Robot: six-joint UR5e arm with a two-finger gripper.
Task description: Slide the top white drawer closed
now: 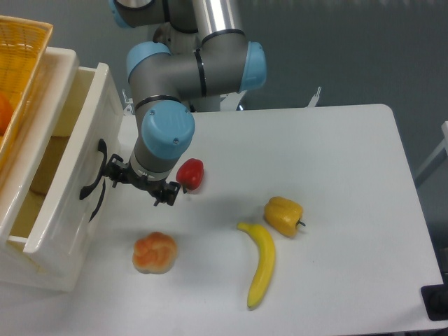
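Robot lab or test cell, not a home. Grey-and-blue industrial arm (183,66) mounted at a plain white bench (336,175), dark grey bare floor behind. Staged props right of the gripper (135,187): toy-looking red pepper (190,173), yellow pepper (283,215), banana (261,264); a pastry (155,253) below it. White plastic cabinet (42,269) and yellow woven basket (17,63) to its left.

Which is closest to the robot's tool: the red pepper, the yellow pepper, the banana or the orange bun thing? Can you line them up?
Measured from the tool in the camera view:
1. Red pepper, just to the tool's right in the picture, nearly touching the wrist.
2. Orange bun-shaped pastry, below it, toward the table's front edge.
3. Banana and yellow pepper, both farther right; too close to call.
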